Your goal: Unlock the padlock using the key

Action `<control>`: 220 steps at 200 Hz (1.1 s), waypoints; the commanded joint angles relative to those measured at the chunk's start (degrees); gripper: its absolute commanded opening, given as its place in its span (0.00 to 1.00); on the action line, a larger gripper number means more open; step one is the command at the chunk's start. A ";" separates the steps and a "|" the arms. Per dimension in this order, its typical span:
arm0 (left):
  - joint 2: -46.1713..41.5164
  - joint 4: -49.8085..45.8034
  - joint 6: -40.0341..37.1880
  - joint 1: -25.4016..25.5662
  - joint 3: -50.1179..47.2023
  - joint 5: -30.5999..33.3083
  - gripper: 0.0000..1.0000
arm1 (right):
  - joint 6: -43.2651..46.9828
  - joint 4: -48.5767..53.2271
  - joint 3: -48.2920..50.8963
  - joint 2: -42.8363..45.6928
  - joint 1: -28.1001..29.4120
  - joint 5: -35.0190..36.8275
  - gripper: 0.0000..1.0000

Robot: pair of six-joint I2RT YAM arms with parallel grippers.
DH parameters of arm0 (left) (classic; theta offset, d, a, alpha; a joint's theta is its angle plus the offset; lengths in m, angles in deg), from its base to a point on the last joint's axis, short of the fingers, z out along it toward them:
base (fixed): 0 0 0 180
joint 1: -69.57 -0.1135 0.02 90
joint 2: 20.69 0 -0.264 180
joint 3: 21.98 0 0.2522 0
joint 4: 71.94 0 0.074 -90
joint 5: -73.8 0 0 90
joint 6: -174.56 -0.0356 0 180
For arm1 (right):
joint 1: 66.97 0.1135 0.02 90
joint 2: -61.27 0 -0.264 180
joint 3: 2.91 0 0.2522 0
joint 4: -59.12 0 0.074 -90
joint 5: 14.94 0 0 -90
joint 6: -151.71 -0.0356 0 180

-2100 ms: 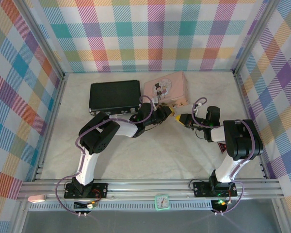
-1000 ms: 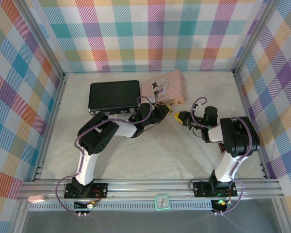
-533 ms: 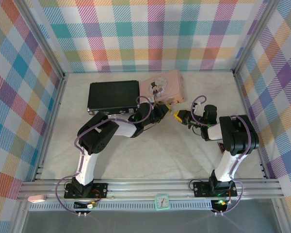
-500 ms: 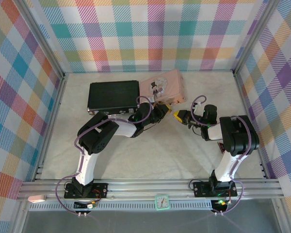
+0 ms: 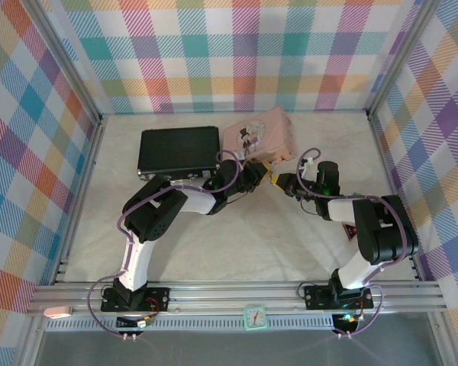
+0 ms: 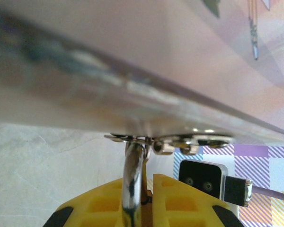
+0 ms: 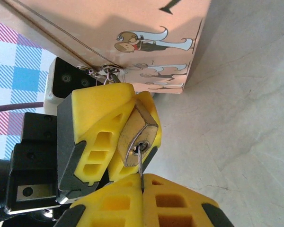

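The left fingers clamp the padlock, steadying it at the clasp of the tin; the right fingers pinch the key, seated in its keyhole for turning.

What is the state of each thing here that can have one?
pink tin, closed
padlock, hung on the tin's clasp
key, inserted in the padlock
black case, closed
left gripper, shut on the padlock
right gripper, shut on the key
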 commanded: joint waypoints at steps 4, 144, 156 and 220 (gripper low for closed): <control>-0.59 5.79 2.68 2.80 1.10 -9.60 0.00 | -5.24 -1.04 -2.93 -3.37 0.28 1.88 0.00; 1.61 -4.10 -9.14 -0.58 3.97 -4.89 0.00 | 3.86 15.08 1.59 4.73 -2.73 2.84 0.00; 2.33 -6.58 -11.58 -0.81 5.79 -3.19 0.00 | 5.26 17.33 2.18 5.86 -2.73 2.71 0.00; 6.50 -17.95 -18.91 -0.86 11.38 1.16 0.00 | 16.26 28.91 1.69 11.71 -2.84 1.28 0.00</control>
